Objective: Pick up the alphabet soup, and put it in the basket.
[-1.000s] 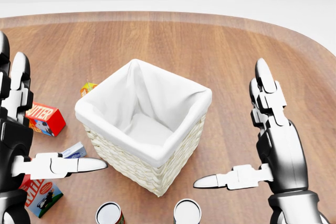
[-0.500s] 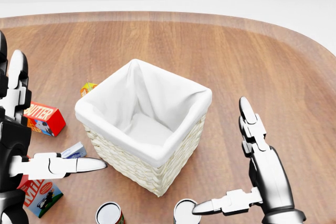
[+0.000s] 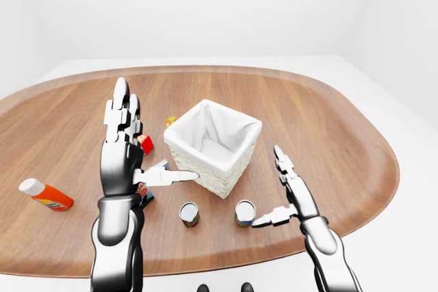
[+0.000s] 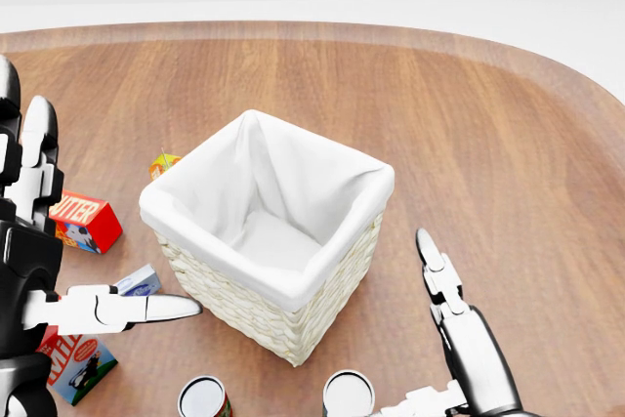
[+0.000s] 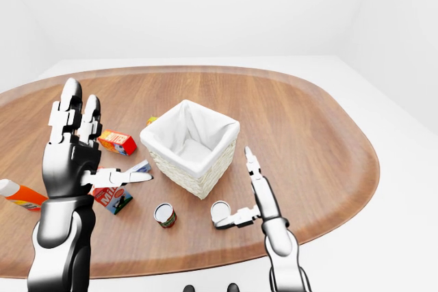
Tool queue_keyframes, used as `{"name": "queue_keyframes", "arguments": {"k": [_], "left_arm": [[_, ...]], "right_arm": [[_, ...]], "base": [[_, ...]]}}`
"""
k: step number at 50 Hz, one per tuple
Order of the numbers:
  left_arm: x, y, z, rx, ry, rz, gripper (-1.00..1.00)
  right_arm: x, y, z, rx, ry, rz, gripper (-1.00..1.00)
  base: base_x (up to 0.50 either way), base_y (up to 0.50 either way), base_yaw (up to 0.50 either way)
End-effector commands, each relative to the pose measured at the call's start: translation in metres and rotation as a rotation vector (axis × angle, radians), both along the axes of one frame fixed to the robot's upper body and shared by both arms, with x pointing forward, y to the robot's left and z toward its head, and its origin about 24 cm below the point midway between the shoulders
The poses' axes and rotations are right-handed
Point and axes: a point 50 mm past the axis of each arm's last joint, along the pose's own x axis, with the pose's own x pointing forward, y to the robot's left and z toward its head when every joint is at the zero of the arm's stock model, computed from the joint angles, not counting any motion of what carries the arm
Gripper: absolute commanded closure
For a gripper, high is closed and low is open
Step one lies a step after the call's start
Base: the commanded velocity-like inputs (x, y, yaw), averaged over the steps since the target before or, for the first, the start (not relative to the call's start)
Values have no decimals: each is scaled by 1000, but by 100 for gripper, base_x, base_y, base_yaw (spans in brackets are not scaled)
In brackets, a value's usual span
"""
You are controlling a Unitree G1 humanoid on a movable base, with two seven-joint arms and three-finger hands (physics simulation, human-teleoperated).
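The right hand (image 5: 254, 200) is held with fingers spread, thumb beside a can (image 5: 220, 213), nothing gripped. The left hand (image 3: 123, 158) is raised, fingers spread, empty, beside the basket (image 3: 213, 146).

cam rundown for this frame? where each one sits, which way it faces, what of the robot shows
Head view: on the head, tilted down, close on the basket; left hand at left edge, right hand at bottom right.
Left-eye view: on the head, wider, whole wooden table; both arms, open hands.
Right-eye view: same pair, nearly the same scene, set slightly to one side; orange bottle at left edge.
Shared: basket, two cans below it, the right one beside the right hand's thumb.
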Motion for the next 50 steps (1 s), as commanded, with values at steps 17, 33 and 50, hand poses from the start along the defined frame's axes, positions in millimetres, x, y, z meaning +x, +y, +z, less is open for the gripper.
{"name": "queue_keyframes", "arguments": {"k": [17, 33, 50], "left_arm": [[0, 0, 2, 3, -7, 0, -100], [0, 0, 1, 4, -6, 0, -100], [1, 0, -1, 0, 7, -1, -100]], "right_arm": [[-7, 8, -32, -42, 148, 75, -100], [-10, 15, -60, -62, 263, 85, -100], [-7, 18, -79, -73, 334, 77, -100]], "base": [[0, 0, 0], [0, 0, 0], [0, 0, 0]]}}
